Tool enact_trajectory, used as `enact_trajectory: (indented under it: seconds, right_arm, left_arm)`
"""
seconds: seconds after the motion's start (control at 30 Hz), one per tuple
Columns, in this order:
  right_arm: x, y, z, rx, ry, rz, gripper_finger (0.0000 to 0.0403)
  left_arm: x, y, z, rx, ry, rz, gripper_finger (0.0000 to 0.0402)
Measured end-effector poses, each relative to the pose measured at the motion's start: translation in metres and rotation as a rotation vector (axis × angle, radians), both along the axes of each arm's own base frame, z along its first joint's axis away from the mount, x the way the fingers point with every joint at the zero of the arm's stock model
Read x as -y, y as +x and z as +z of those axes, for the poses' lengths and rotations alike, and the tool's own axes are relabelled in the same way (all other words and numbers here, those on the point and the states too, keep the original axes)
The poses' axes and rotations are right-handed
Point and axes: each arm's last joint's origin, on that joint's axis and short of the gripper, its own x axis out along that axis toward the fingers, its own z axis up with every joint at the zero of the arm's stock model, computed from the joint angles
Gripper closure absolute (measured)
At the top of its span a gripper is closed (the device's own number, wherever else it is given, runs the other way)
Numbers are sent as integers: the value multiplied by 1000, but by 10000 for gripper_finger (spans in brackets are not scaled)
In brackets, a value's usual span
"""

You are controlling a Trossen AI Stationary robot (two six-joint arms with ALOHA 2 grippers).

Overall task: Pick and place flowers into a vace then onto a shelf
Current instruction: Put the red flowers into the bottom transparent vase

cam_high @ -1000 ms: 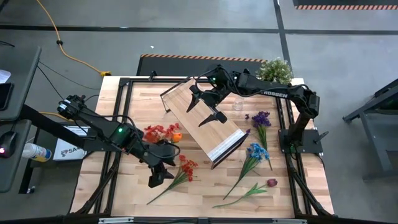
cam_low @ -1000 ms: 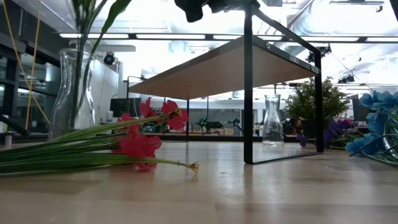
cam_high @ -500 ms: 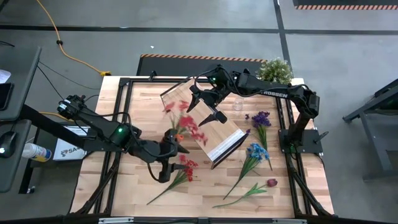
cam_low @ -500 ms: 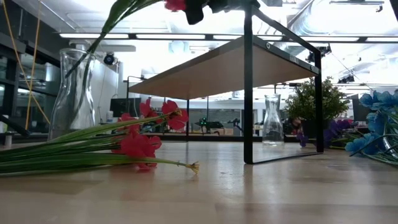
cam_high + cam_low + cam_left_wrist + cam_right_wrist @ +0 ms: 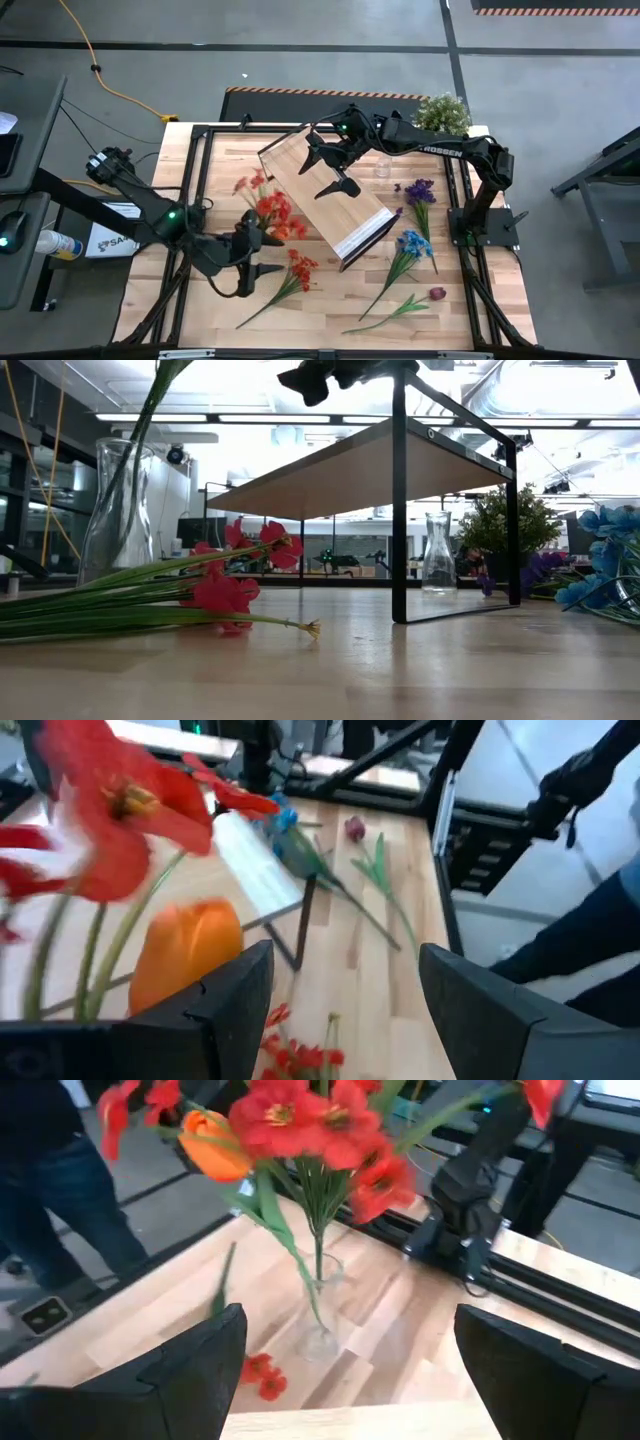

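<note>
Red flowers [image 5: 270, 208] stand in the vase [image 5: 117, 510]; others lie on the table [image 5: 330, 300]. Both jaws are spread, holding nothing; the shelf [image 5: 325, 195] is empty.

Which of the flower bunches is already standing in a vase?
The red and orange bunch, beside the left gripper. Its stems go down into a glass vase; the blue, purple and other flowers lie flat.

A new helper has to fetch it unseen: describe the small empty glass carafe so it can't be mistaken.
Start at the tilted wooden shelf in the table's middle and go to the bushy potted plant at the far right corner. Between them stands the small glass carafe. Unlike the vase holding red and orange flowers on the left, it is empty.
</note>
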Motion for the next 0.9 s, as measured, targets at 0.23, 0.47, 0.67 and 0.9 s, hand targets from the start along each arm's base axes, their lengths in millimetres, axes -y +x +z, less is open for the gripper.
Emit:
enact_trajectory:
  seconds: [0.23,0.47,0.67,0.9]
  right_arm:
    - [1,1,-1,-7,-34,-48,59]
    - [2,1,-1,-6,-36,-50,59]
    - [2,1,-1,-6,-36,-50,59]
    - [2,1,-1,-6,-36,-50,59]
  left_arm:
    - [4,-8,-4,-116,-39,-265,119]
    - [4,-12,-10,-214,-47,-341,119]
    - [4,-13,-11,-219,-50,-343,119]
    - [4,-12,-10,-216,-47,-344,119]
